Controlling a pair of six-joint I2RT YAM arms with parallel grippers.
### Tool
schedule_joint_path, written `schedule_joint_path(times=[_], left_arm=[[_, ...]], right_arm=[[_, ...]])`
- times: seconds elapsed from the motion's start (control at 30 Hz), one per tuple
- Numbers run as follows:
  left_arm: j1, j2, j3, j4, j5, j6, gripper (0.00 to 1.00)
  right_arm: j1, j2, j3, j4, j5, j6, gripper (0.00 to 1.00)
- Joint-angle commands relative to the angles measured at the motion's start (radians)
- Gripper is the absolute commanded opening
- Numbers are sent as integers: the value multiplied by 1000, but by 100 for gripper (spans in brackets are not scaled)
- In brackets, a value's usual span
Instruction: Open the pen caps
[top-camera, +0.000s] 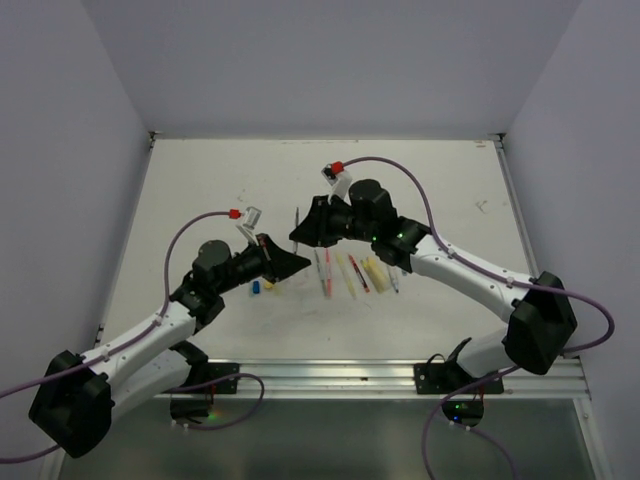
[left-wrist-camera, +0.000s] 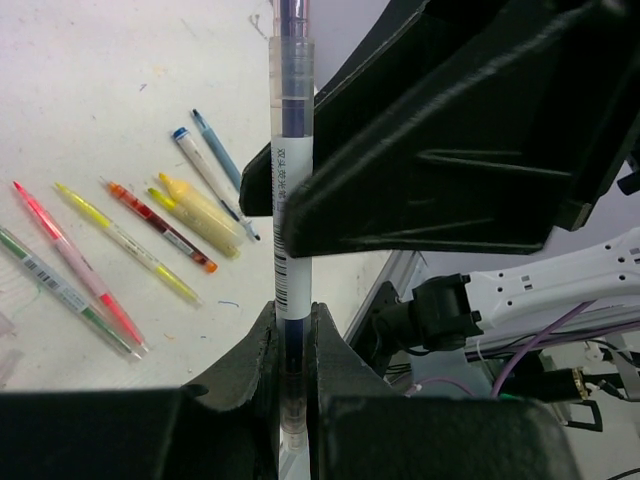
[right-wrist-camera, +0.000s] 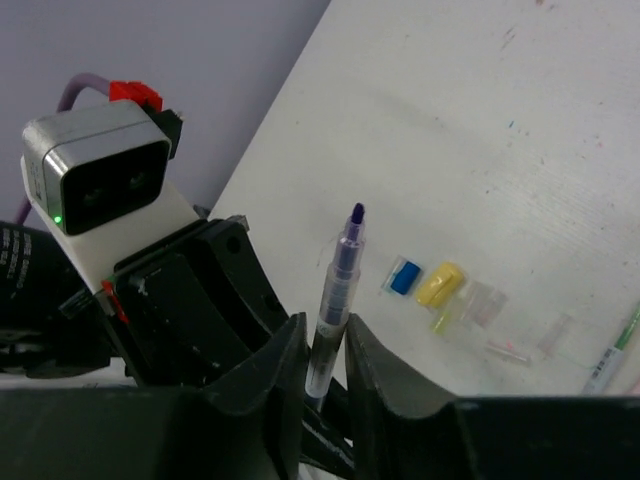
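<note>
Two-arm pen handling, seen from above and from both wrists. The left end effector (top-camera: 292, 262) and the right end effector (top-camera: 300, 237) meet nose to nose above the middle of the white desk (top-camera: 420, 190). The left end effector is clenched on the lower barrel of a purple pen (left-wrist-camera: 292, 150), which in its wrist view runs straight toward 12 o'clock and passes between the black fingers of the right one. The right end effector's jaws stand on either side of the same barrel; whether they press on it cannot be told. Beyond them the pen's purple tip is bare and points toward 12 o'clock in the right wrist view. Loose caps lie on the desk at about 8 o'clock from the left end effector in the top view: a blue cap (right-wrist-camera: 405, 277) and, just beside it at 3 o'clock, a yellow cap (right-wrist-camera: 440, 284), with small clear pieces (right-wrist-camera: 482, 302) close by. A row of loose pens (left-wrist-camera: 125, 240), pink, yellow, orange, green and blue among them, lies at about 4 o'clock from the right end effector.
</note>
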Motion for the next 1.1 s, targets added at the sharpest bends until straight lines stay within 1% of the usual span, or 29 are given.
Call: schedule_joint_path(times=[0.0, 0.07, 0.1, 0.13, 0.17, 0.2, 0.23, 0.27, 0.3, 0.33, 0.37, 0.4, 0.43, 0.47, 0.5, 0.53, 0.57, 0.63, 0.7, 0.87, 1.07], left_arm=[[-6, 9, 11, 76, 35, -21, 0], [-6, 4, 15, 68, 36, -17, 0], [-6, 4, 17, 58, 35, -11, 0], [-6, 2, 23, 50, 33, -6, 0], [-6, -1, 26, 27, 30, 0, 5], [-6, -2, 29, 16, 23, 9, 30], [-6, -11, 34, 4, 21, 15, 43], [-6, -17, 38, -22, 10, 22, 72], [-6, -27, 41, -37, 3, 37, 85], [-6, -45, 49, -60, -10, 48, 92], [-6, -56, 63, -115, -26, 58, 95], [-6, -68, 70, -140, -65, 77, 96], [-6, -94, 77, -165, -88, 83, 97], [-6, -106, 95, -223, -112, 91, 98], [-6, -119, 101, -249, -164, 103, 98], [-6, -137, 106, -272, -189, 107, 98], [-6, -142, 110, -312, -213, 111, 98], [-6, -148, 117, -330, -254, 117, 98], [-6, -139, 112, -321, -251, 118, 98], [-6, -97, 113, -289, -206, 114, 98], [-6, -108, 109, -306, -191, 118, 98]], right_arm=[[-1, 29, 1, 96, -49, 49, 22], [-1, 35, 3, 92, -44, 52, 9], [-3, 35, 0, 82, -31, 52, 0], [-1, 26, 3, 67, -15, 46, 0], [-1, 20, 1, 31, 8, 43, 0], [-12, 17, 4, -8, 58, 20, 0], [-24, 11, 7, -36, 77, 6, 0], [-39, 4, 7, -85, 87, -5, 0], [-86, 3, 6, -110, 98, -29, 0], [-114, 0, 4, -136, 110, -46, 0], [-140, -9, 3, -204, 127, -66, 0], [-180, -14, 4, -246, 164, -119, 0], [-193, -19, 9, -295, 269, -153, 0], [-202, -16, 18, -400, 343, -186, 0], [-211, -14, 32, -446, 414, -239, 0], [-216, -19, 29, -478, 546, -262, 0], [-219, -20, 27, -527, 595, -281, 0], [-248, 0, 27, -596, 687, -318, 0], [-286, 35, 20, -625, 707, -328, 0], [-354, 96, -26, -619, 758, -342, 0], [-363, 220, -13, -615, 779, -341, 0]])
